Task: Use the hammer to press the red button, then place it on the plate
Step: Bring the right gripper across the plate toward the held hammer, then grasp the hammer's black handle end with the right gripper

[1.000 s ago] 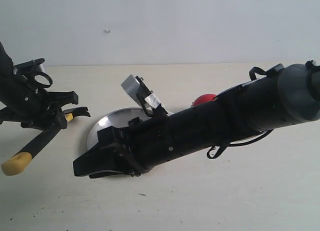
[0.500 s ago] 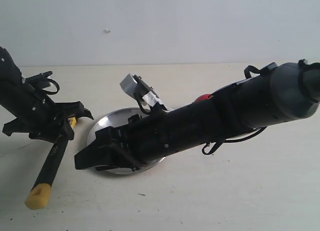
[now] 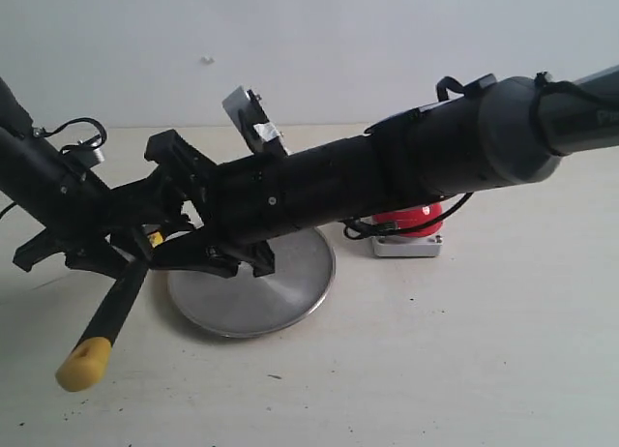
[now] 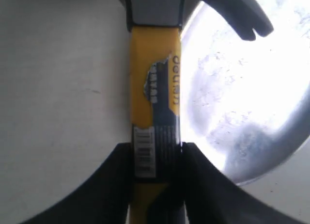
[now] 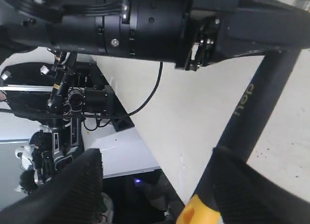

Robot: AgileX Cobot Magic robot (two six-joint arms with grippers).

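- Hammer (image 3: 114, 310) is clamped in the left end effector (image 4: 156, 151), with a black finger (image 4: 109, 185) pressed on each side of the yellow, labelled part of the handle.
- Handle slants down toward the near left of the table (image 3: 435, 370); whether the yellow end touches the table is unclear.
- Hammer head is cut off at the frame edge in the left wrist view and buried behind both arms in the exterior view.
- Right arm reaches across the middle, over the plate (image 3: 290, 283), to the hammer.
- Right end effector (image 5: 156, 156) has its fingers wide apart. The black grip runs past one finger (image 5: 237, 185), and contact cannot be told.
- Plate lies flat on the table, centre-left, with its far rim covered by the right arm. In the left wrist view it lies just beside the handle.
- Red button (image 3: 411, 220) sits right of the plate, near but apart. The dome top is hidden by the right arm and the grey base shows.
- Dark curved shape over the plate in the left wrist view could be the claw or a finger.
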